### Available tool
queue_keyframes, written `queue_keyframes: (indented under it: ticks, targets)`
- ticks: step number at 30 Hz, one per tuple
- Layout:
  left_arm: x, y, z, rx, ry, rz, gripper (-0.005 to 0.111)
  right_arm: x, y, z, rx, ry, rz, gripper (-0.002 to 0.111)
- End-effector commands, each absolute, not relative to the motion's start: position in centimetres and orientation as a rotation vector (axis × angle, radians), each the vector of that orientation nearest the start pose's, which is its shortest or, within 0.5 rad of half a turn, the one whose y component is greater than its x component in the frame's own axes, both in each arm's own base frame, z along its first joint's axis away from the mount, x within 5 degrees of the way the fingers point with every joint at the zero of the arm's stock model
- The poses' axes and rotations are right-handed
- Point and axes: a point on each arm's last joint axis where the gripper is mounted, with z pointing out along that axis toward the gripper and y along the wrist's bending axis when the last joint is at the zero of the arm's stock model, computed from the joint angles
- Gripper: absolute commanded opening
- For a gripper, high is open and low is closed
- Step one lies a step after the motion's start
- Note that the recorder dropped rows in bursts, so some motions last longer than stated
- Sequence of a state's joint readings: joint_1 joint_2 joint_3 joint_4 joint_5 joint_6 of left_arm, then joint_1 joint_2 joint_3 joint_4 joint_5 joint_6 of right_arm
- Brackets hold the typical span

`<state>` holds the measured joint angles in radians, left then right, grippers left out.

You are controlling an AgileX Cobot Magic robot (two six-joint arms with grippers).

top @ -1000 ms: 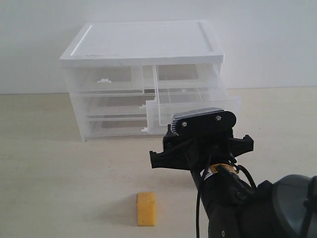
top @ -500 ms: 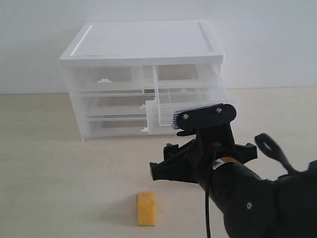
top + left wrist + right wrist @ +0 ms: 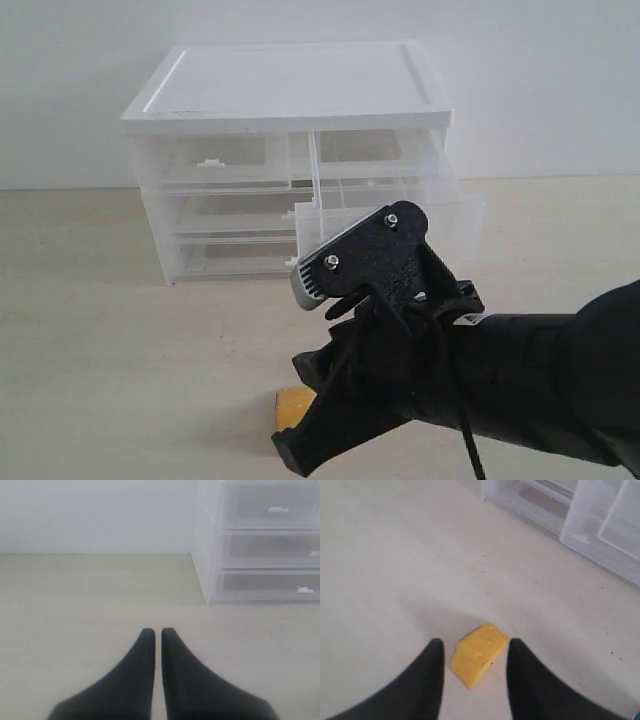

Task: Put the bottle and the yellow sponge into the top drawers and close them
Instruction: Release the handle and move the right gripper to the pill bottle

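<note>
Right gripper (image 3: 475, 642) is partly open, with the yellow sponge (image 3: 479, 653) lying on the table (image 3: 380, 555) beyond and below its fingers, turned corner-on, not pinched. It's a plain orange-yellow foam block. Left gripper (image 3: 157, 630) is pretty much closed, holding nothing. Further back, the right one of the top drawers (image 3: 400, 215) sticks out of the cabinet (image 3: 290, 85); the left one's pushed in.

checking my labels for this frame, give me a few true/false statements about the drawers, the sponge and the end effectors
1. The right end effector is partly open, above and short of the yellow sponge. True.
2. The left end effector grips the sponge. False: it is shut on nothing, over the table.
3. In the exterior view, the right-hand top drawer is pulled out. True.
4. The sponge lies inside a drawer. False: it lies on the table.
</note>
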<state>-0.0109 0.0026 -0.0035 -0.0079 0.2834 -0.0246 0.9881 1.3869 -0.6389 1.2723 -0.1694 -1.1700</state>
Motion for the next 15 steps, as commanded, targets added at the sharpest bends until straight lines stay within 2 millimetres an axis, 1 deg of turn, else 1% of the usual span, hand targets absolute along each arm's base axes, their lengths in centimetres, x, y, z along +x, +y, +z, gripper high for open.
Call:
queue_keyframes:
  ticks: [1, 3, 7, 8, 10, 12, 13, 14, 15]
  targets:
    - [5.5, -0.1, 18.8, -0.025, 1.762, -0.037, 0.004, 15.3, 21.7, 23.0, -0.998, 1.955, 0.472, 0.0]
    - [5.5, -0.1, 18.8, -0.025, 1.762, -0.037, 0.004, 14.5, 22.1, 22.8, -1.13, 1.93, 0.526, 0.0]
    - [5.5, -0.1, 18.8, -0.025, 1.76, -0.037, 0.004, 12.0, 22.7, 22.3, -1.539, 1.786, 0.658, 0.0]
    - [5.5, -0.1, 18.8, -0.025, 1.76, -0.037, 0.004, 11.4, 22.6, 22.1, -1.637, 1.755, 0.682, 0.0]
    - [5.5, -0.1, 18.8, -0.025, 1.76, -0.037, 0.004, 10.5, 22.3, 21.7, -1.765, 1.749, 0.719, 0.0]
    - [5.5, -0.1, 18.8, -0.025, 1.76, -0.037, 0.004, 10.0, 21.6, 21.3, -1.898, 1.789, 0.697, 0.0]
    - [5.5, -0.1, 18.8, -0.025, 1.76, -0.037, 0.004, 10.0, 21.2, 21.1, -1.974, 1.804, 0.644, 0.0]
    - [5.5, -0.1, 18.8, -0.025, 1.76, -0.037, 0.004, 9.8, 20.7, 21.1, -2.035, 1.885, 0.607, 0.0]
    - [5.5, -0.1, 18.8, -0.025, 1.76, -0.037, 0.004, 10.0, 20.3, 21.3, -2.094, 1.923, 0.531, 0.0]
